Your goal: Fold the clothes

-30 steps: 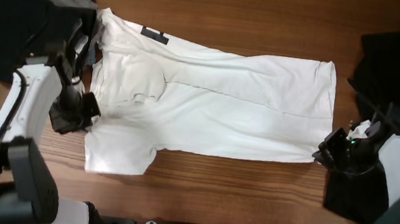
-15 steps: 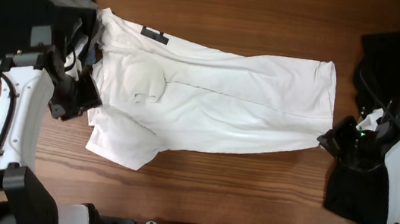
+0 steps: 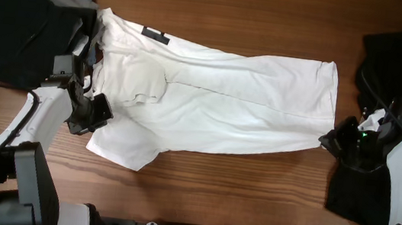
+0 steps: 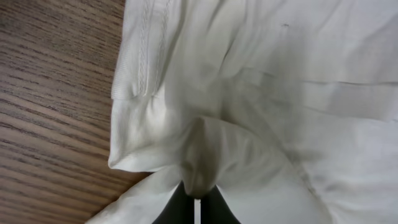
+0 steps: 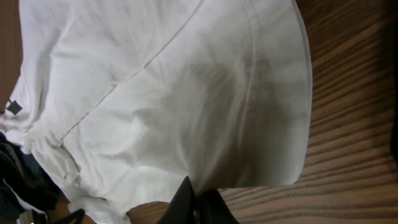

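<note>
Overhead: fold step in hand on white short-sleeved fabric T-shirt (image 3: 234,93), lying flat and lengthwise across brown wooden table (image 3: 237,9), collar end left, hem right. Left gripper (image 3: 93,112) shut on cloth by the near sleeve, forearm angled in from near-left, elbow bent. Right gripper (image 3: 333,141) clamped on near hem corner, arm reaching inward from the right. Crumpled black garment (image 3: 18,36) top left and second black garment (image 3: 395,67) far right, neither gripped.

Probable next move: open left gripper to let go of cloth by the sleeve, right gripper keeping its hold.

Left wrist: jaws together on a raised tuck of white cloth just beside sleeve hem, bare wood to the left.

Right wrist: jaws together on hem edge, cloth spreading away smoothly, no slack bunching visible.
</note>
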